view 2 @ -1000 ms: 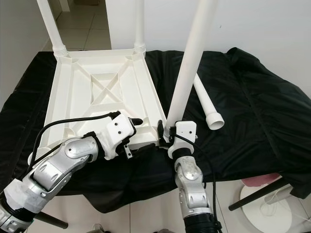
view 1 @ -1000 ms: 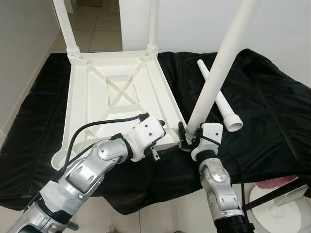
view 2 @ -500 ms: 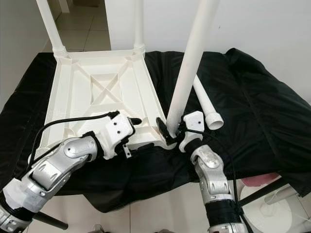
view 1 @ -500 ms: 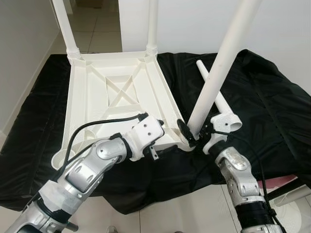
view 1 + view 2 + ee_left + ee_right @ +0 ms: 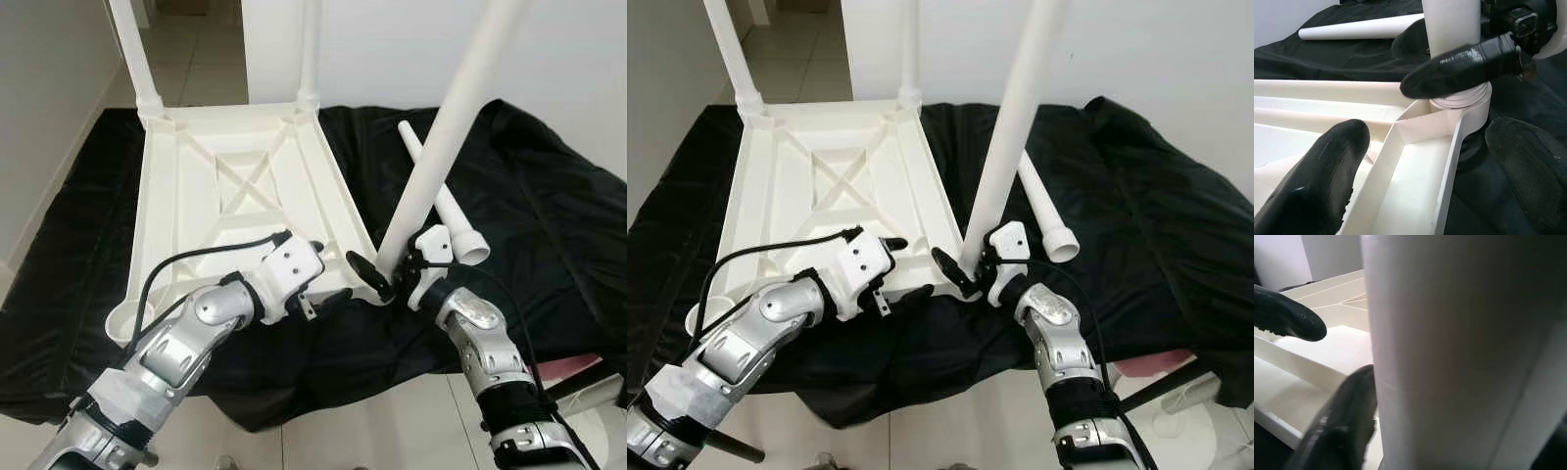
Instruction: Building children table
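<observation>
**A:** Where is the table, and what are the pincers doing?

**B:** The white plastic tabletop [image 5: 240, 201] lies upside down on a black cloth [image 5: 529, 215]. Two legs stand at its far corners. The right pincer [image 5: 384, 279] is clamped around the base of a third leg [image 5: 436, 147], which leans in the near corner socket [image 5: 1469, 100]. Just beside it, the left pincer [image 5: 328, 284] is spread wide over the tabletop's near rim, gripping nothing. A fourth leg [image 5: 446, 208] lies loose on the cloth beyond the right pincer.

**B:** How will the leg handle?

**A:** Probably light, stiff and smooth, so slippery and top-heavy. Holding low, near the socket, looks best for pressing it straight.
</observation>
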